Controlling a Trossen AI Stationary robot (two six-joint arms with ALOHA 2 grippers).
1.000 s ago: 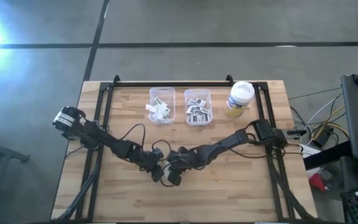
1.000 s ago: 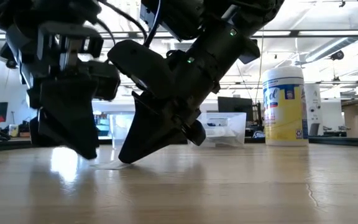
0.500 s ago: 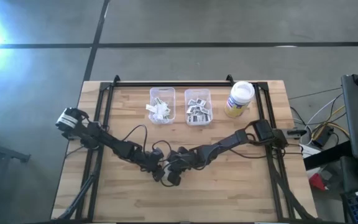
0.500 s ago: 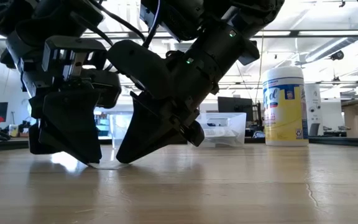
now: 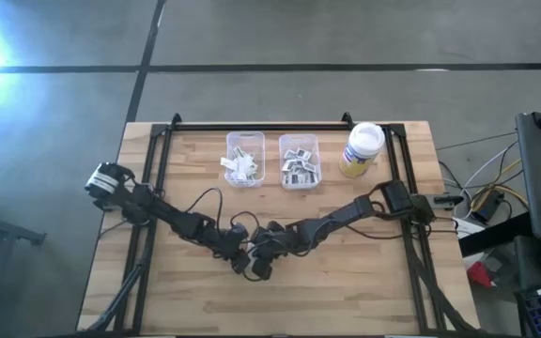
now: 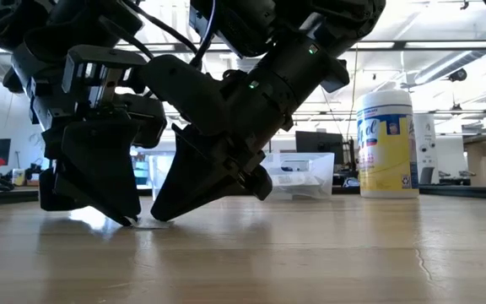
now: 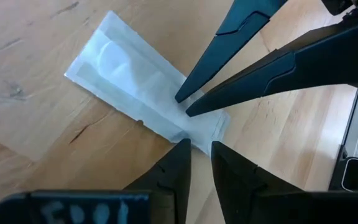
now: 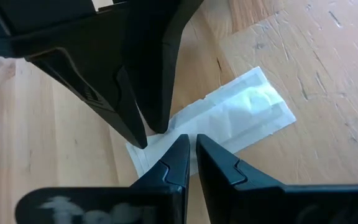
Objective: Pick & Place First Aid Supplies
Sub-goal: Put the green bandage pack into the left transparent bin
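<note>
Pale strip packet (image 7: 143,92) lies flat on the wooden table (image 5: 364,282); left gripper (image 7: 199,148) and right gripper (image 8: 191,144), fingers narrowly parted, both touch its near end.

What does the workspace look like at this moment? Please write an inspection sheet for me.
Surface: wooden table, mostly bare in front.
Job's things: one long pale packet lies flat on the table; more packets fill the two clear bins at the far edge.
Clutter: white-lidded jar beside the bins.
Grippers: left gripper and right gripper both meet at the same end of the packet, tips on or just above it, jaws only narrowly apart; no lift seen.
Cables: black cable loops along the left arm; loose wires off the table's right side.
Surroundings: concrete floor, a workshop room beyond; no person seen.
</note>
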